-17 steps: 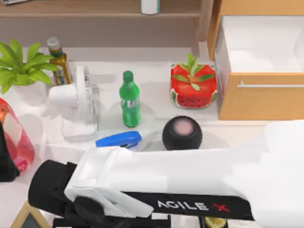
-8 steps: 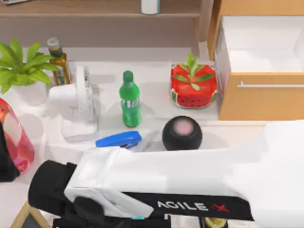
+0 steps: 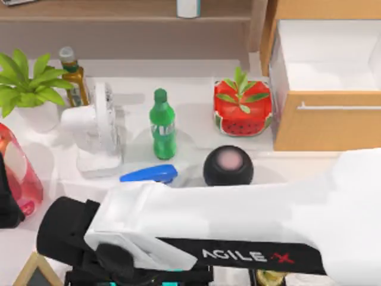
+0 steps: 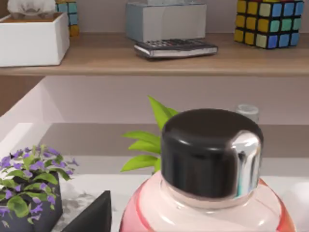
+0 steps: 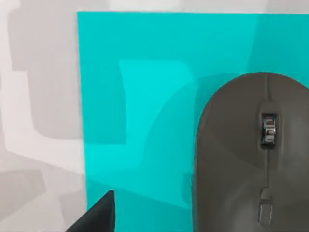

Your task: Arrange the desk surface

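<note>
Cyan pad (image 5: 145, 111) lies flat on the desk surface (image 3: 297, 164), and a dark grey mouse (image 5: 251, 154) rests on it — the pairing looks deliberate, the pad serving as the mouse's place. The right arm (image 3: 238, 226) reaches across the desk above the pad; whether its pincer is wide or narrow cannot be told. The left arm is parked beside a pink bottle (image 4: 207, 193), well apart from the pad — pincer state likewise cannot be told.

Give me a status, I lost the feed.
Right arm stretched across the front of the desk surface. Grey mouse on cyan pad under its wrist. Left arm parked by pink bottle.
</note>
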You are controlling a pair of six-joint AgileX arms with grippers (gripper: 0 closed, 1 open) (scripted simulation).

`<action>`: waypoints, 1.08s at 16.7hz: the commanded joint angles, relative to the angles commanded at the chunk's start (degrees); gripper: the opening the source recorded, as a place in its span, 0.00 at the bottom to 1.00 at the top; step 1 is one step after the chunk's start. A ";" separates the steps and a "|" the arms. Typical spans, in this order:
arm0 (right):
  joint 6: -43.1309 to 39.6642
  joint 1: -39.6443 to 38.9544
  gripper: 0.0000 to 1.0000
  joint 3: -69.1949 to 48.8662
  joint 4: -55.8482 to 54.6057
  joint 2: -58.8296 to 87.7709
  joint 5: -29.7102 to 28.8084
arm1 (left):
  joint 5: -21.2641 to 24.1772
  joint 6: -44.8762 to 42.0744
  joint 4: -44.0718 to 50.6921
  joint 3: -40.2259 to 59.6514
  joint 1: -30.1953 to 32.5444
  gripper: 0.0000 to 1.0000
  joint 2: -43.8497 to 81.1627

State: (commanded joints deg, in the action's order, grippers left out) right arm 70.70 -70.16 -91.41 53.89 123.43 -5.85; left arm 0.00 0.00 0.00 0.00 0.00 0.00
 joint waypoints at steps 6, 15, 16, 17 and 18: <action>-17.02 5.35 1.00 9.00 -17.08 -7.10 -1.65 | 0.00 0.00 0.00 0.00 0.00 1.00 0.00; -64.89 19.10 1.00 33.92 -66.83 -19.47 -5.60 | 0.00 0.00 0.00 0.00 0.00 1.00 0.00; -71.00 20.86 1.00 37.11 -73.07 -20.51 -6.13 | 0.00 0.00 0.00 0.00 0.00 1.00 0.00; -77.16 22.65 1.00 40.34 -79.32 -21.40 -6.67 | 0.00 0.00 0.00 0.00 0.00 1.00 0.00; -83.32 24.44 1.00 43.58 -85.51 -22.12 -7.22 | 0.00 0.00 0.00 0.00 0.00 1.00 0.00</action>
State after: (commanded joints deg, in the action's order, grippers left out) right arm -12.63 -45.72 -47.83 -31.62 101.31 -13.06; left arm 0.00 0.00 0.00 0.00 0.00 0.00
